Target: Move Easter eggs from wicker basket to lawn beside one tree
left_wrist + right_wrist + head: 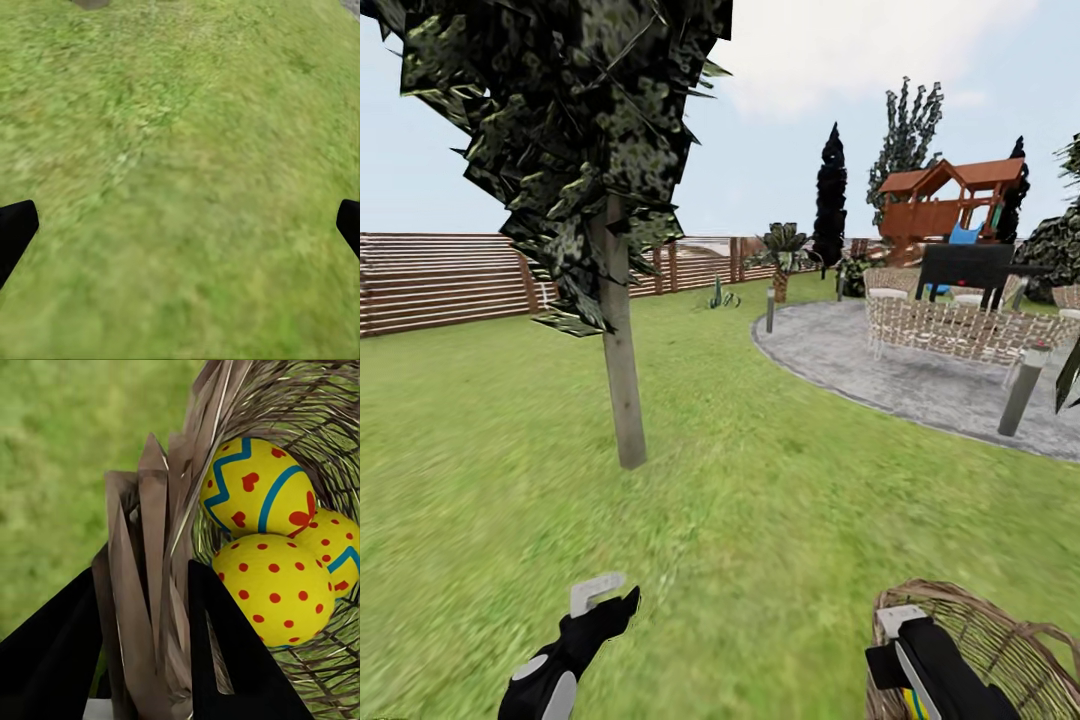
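Three yellow painted Easter eggs lie inside the round brown wicker basket, just beyond the rim that my right gripper is clamped on. My left gripper hangs spread and empty over the green lawn, so the right arm is nearer.

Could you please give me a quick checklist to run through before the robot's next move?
1. Eggs all in the basket: ok, three lie inside.
2. Right gripper grasp: not ok for picking eggs; its fingers straddle the basket's rim, one inside, one outside.
3. Left gripper free: ok, open over bare lawn.
4. Tree in sight: ok, trunk stands ahead on the lawn.
5. Path to tree: ok, just grass between.
6. Whether the rim is firmly clamped: cannot tell.
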Controlling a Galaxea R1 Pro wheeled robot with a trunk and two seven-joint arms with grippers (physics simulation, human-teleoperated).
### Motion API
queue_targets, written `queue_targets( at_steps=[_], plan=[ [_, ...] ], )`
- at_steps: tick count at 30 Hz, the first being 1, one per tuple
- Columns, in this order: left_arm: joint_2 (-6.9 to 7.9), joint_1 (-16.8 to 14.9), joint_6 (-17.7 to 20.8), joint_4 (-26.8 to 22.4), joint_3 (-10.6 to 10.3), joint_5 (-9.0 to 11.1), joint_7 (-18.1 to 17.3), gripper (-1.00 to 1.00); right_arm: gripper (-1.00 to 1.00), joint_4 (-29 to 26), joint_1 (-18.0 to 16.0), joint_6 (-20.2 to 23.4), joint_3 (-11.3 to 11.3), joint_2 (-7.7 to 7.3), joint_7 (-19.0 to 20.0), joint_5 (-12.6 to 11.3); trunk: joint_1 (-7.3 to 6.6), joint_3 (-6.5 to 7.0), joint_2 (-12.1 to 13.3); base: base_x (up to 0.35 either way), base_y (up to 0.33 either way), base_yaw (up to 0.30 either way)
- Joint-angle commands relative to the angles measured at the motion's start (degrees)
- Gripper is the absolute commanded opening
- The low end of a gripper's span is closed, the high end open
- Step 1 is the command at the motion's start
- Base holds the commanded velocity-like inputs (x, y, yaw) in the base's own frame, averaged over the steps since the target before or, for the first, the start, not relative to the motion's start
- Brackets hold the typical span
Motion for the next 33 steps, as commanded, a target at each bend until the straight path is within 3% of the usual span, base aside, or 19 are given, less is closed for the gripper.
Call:
queue_targets(
  at_steps=[1,25,26,28,33],
  plan=[
    [0.05,0.0,0.2,-0.1,-0.1,0.6,0.5,1.0,-1.0,-0.2,0.0,0.3,0.1,-0.1,0.4,0.9,0.03,-0.06,0.0,0.335,0.0,0.29],
    [-0.01,0.0,0.3,-0.1,-0.1,0.6,0.5,1.0,-1.0,0.0,0.0,0.3,0.3,0.02,0.3,1.3,0.03,-0.06,0.0,0.337,0.011,0.289],
    [-0.01,0.0,0.3,-0.1,0.0,0.6,0.5,1.0,-1.0,0.0,0.0,0.3,0.3,0.02,0.3,1.3,0.03,-0.06,0.0,0.34,0.106,0.289],
    [0.02,0.0,0.3,0.0,2.2,1.7,0.5,1.0,-1.0,0.0,0.0,0.3,0.3,0.02,0.3,1.3,0.03,-0.06,0.0,0.34,0.107,0.29],
    [-0.01,0.0,0.3,0.2,2.3,1.8,0.4,1.0,-1.0,-0.1,0.0,0.3,0.3,0.0,0.4,1.1,0.03,-0.06,0.0,0.34,0.087,0.29]
  ],
)
